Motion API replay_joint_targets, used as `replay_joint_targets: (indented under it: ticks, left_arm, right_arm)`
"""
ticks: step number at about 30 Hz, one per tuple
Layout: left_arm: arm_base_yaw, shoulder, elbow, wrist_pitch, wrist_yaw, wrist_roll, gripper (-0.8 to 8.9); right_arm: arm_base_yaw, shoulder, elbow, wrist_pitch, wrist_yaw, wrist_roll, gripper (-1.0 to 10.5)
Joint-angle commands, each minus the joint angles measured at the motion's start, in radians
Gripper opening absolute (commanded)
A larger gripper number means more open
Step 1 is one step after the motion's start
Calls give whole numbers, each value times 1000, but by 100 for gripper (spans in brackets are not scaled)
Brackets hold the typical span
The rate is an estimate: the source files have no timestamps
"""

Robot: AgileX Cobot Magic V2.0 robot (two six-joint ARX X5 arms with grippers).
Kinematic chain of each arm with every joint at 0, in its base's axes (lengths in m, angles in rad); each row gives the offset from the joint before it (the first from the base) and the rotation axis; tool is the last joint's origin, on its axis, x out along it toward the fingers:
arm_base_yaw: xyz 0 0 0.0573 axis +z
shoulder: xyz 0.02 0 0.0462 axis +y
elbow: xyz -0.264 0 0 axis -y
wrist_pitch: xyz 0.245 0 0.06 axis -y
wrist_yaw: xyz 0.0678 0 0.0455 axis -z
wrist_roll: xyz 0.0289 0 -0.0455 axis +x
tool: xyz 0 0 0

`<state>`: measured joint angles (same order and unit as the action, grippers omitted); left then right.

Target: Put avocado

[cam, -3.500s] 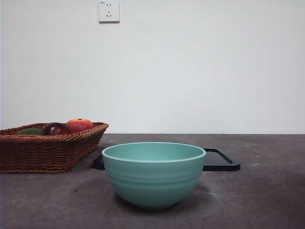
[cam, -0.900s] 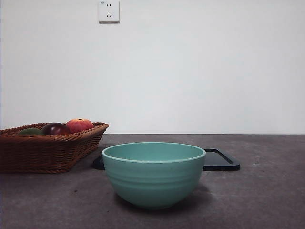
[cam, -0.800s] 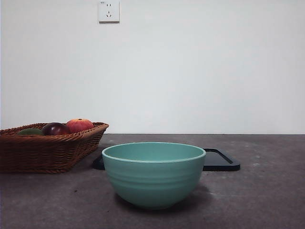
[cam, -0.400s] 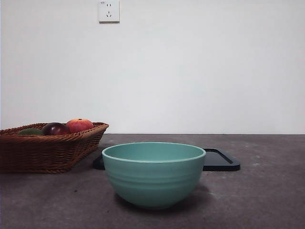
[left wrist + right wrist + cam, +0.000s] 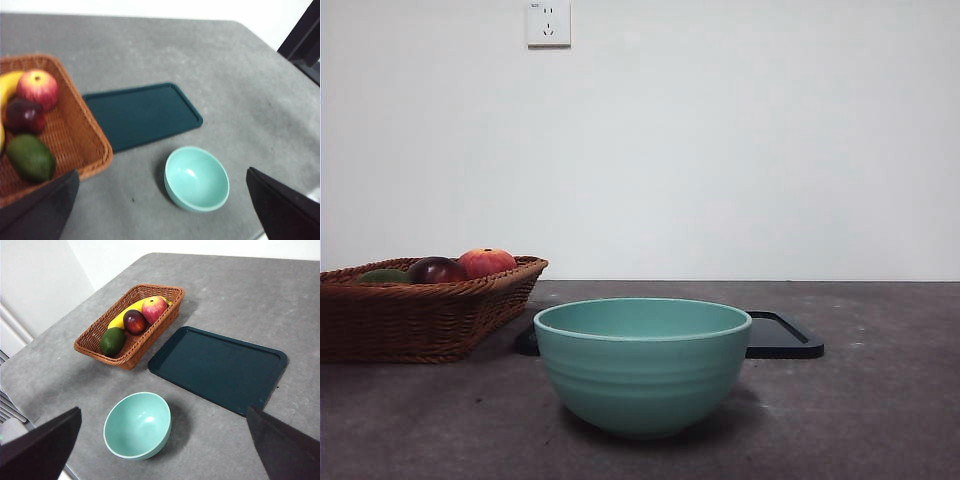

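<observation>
- No change across the front views: avocado (image 5: 112,341), basket (image 5: 95,347), bowl (image 5: 642,365) and tray (image 5: 220,367) sit as before, with no arm entering.
- Still, by judgement, task under way; both grippers already raised and opened.
- Avocado lying in the basket, at the end nearest the bowl, beside the plum (image 5: 134,321); then apple (image 5: 154,308) farther along, banana (image 5: 131,312) against the basket wall.
- Avocado untouched, well apart from both grippers.
- Left gripper (image 5: 165,207) high above the table, jaws spread wide, nothing between them; bowl seen through the gap.
- Right gripper (image 5: 165,450) likewise high, jaws wide apart and bare, bowl below the gap.
- Bowl standing clear of the basket, tray just behind it and beside the basket.
- Destination unnamed in the task; bowl or tray both plausible, cannot tell which.
- Front view: avocado (image 5: 383,275) only a green sliver over the basket rim, mostly hidden by wicker; banana not visible there at all.
- Left wrist view: basket cut off at the picture edge, banana only partly showing, one jaw covering a basket corner.
- Jaws cropped in both wrist views, so only their tips show.
- Neither arm visible from the front.
</observation>
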<state>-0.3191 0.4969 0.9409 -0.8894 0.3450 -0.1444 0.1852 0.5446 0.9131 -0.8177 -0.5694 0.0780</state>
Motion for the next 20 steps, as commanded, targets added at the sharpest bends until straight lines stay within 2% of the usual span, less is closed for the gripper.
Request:
replay_joint_targets:
  ticks: [1, 10, 20]
  left_arm:
    - [-3, 35, 23, -16, -5, -7, 587]
    - [-2, 270, 115, -124, -180, -16, 547]
    - [-1, 647, 237, -134, -290, -14, 548]
  right_arm:
    - [5, 2, 16, 9, -7, -7, 616]
    - [5, 2, 16, 10, -7, -7, 616]
    - [5, 2, 16, 9, -7, -7, 616]
